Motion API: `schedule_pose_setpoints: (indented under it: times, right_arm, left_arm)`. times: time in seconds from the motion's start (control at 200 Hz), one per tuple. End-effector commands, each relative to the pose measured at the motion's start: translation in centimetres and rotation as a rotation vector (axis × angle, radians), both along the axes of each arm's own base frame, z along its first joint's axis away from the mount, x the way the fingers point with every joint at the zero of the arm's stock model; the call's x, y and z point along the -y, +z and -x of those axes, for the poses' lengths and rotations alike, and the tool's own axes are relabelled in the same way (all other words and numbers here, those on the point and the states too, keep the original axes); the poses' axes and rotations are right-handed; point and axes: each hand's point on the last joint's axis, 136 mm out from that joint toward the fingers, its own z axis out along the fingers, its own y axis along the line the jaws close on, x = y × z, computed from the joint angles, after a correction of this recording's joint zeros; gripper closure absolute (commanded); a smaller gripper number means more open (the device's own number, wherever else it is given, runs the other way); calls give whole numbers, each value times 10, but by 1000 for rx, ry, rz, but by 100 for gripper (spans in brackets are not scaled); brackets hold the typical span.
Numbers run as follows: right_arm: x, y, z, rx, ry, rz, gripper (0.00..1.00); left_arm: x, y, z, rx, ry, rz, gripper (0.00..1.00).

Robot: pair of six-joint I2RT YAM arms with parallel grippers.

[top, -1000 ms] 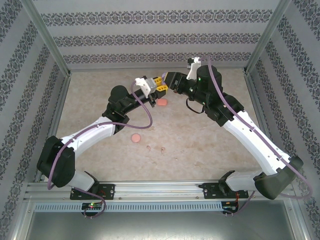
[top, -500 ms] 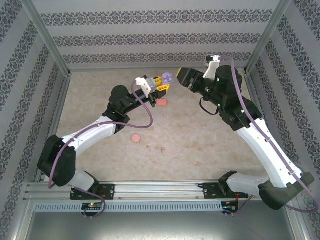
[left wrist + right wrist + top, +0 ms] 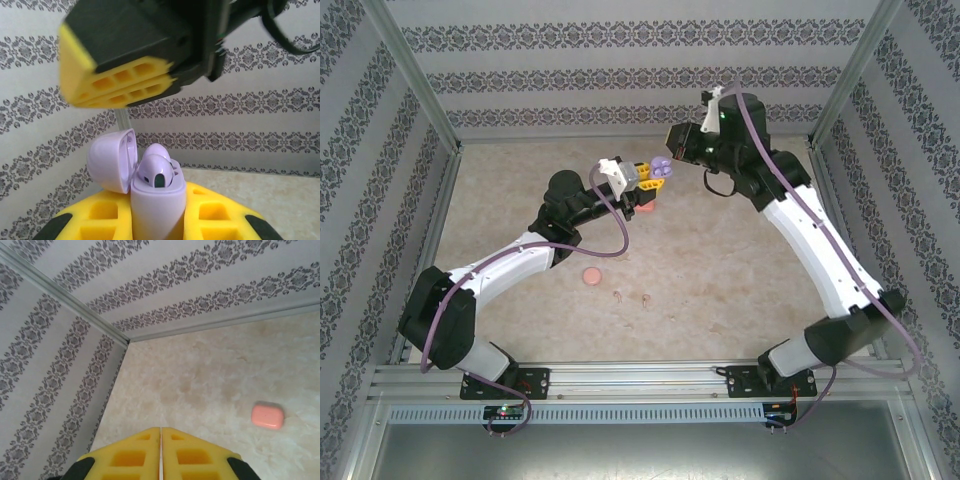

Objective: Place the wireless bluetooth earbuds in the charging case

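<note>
Near-left on the beige marbled tabletop (image 3: 740, 270): a round flat coral-pink disc (image 3: 590, 276), lying alone. Just right of it & nearer: two tiny pale pink stemmed earbuds (image 3: 617, 295), side by side w/ a gap, well apart from both arms. Centre, far: L gripper (image 3: 652, 173), yellow fingers pinching a small lilac plastic charging case (image 3: 155, 210) by its lower body, upright, raised off the table. Its lid (image 3: 112, 160) is flipped open to the left; two purple earbuds sit in the top. Below the L wrist a coral-red rounded rectangular case (image 3: 267, 416) lies on the table, partly hidden in top view. R gripper (image 3: 82, 82) hangs just above & far-right of the open case, not touching, yellow fingers pressed together.
</note>
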Motion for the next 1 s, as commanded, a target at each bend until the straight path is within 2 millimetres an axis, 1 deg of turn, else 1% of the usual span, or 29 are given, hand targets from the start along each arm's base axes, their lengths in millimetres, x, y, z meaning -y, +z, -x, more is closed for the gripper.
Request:
schedule_pose_setpoints:
  times: [0.0, 0.08, 0.125, 0.205, 0.265, 0.3, 0.395, 0.455, 0.5, 0.615, 0.684, 0.784, 0.794, 0.879, 0.919, 0.979, 0.999]
  right_arm:
    - [-7, -15, -2, -67, 72, 53, 90]
    - [-14, -29, -3, -115, 117, 72, 92]
    - [-18, -36, -1, -142, 144, 78, 93]
    - [-23, -41, 12, -165, 195, 78, 97]
    - [-21, -45, 22, -170, 206, 91, 99]
    - [-19, -44, 29, -163, 204, 92, 99]
    - [-6, -41, 43, -142, 168, 83, 99]
    - [7, -39, 46, -122, 114, 89, 98]
    - [18, -39, 44, -109, 61, 94, 98]
    - [59, -47, 35, -104, -127, 78, 93]
    - [82, -63, 31, -126, -218, 66, 89]
    - [104, -91, 30, -172, -295, 62, 87]
    - [106, -94, 30, -174, -300, 64, 86]
    - [118, -123, 32, -220, -340, 72, 80]
    - [122, -136, 33, -241, -350, 82, 76]
    - [126, -156, 34, -277, -365, 95, 74]
    - [127, -162, 35, -289, -367, 99, 73]
  left_arm:
    - [9, 2, 11, 27, -57, -16, 100]
    - [9, 1, 10, 28, -57, -19, 100]
    - [9, 2, 9, 27, -53, -19, 100]
    - [9, 2, 7, 24, -46, -21, 100]
    - [10, 2, 6, 21, -42, -22, 100]
    - [11, 0, 4, 18, -40, -23, 100]
    - [12, -2, 1, 7, -40, -21, 100]
    - [14, -5, -1, -4, -43, -17, 100]
    - [15, -7, -3, -15, -44, -14, 100]
    - [18, -17, -9, -59, -42, -9, 100]
    - [20, -28, -15, -107, -37, -9, 100]
    - [24, -48, -26, -200, -19, -11, 100]
    - [25, -53, -27, -216, -18, -15, 100]
    - [29, -73, -39, -325, -2, -24, 100]
    - [33, -87, -46, -406, 6, -33, 100]
    - [38, -106, -57, -539, 28, -38, 100]
    - [40, -115, -62, -595, 42, -44, 100]
